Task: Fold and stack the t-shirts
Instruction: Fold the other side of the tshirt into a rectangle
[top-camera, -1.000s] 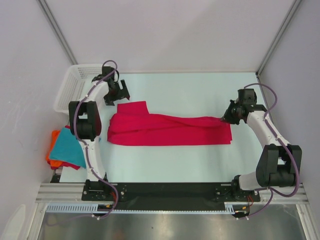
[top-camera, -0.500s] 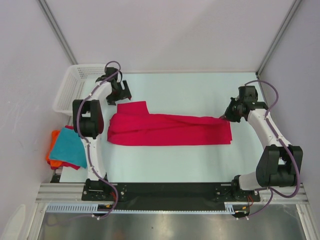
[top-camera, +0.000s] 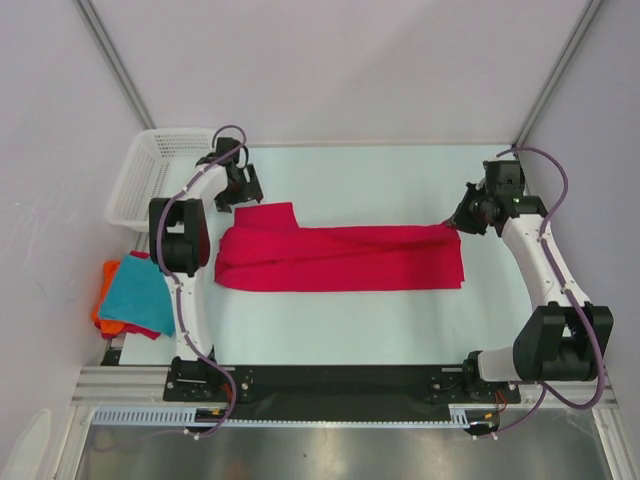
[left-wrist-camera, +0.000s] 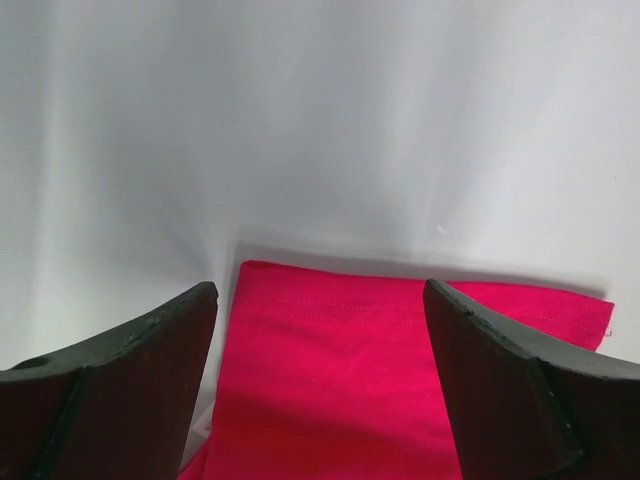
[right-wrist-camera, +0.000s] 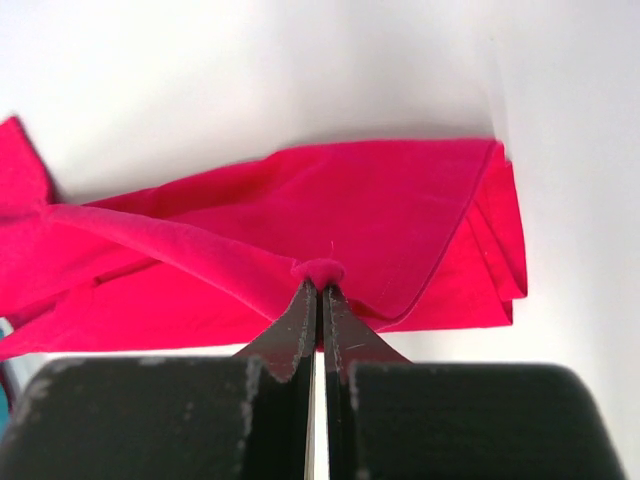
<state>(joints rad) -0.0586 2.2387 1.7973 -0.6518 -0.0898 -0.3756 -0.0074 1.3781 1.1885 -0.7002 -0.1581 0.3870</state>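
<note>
The crimson-pink t-shirt lies folded into a long band across the middle of the table. My right gripper is shut on a pinch of its upper layer at the right end, and the cloth bunches at the fingertips. My left gripper hovers open just above the shirt's far left corner, a finger on each side and nothing held. A teal t-shirt lies on an orange t-shirt at the table's left edge.
A white mesh basket stands at the back left corner, close behind the left arm. Grey walls close in the back and both sides. A black rail runs along the near edge between the arm bases.
The right gripper has lifted its pinched end of the crimson-pink shirt higher, stretching the top layer. The left gripper has come down slightly, toward the shirt's corner.
</note>
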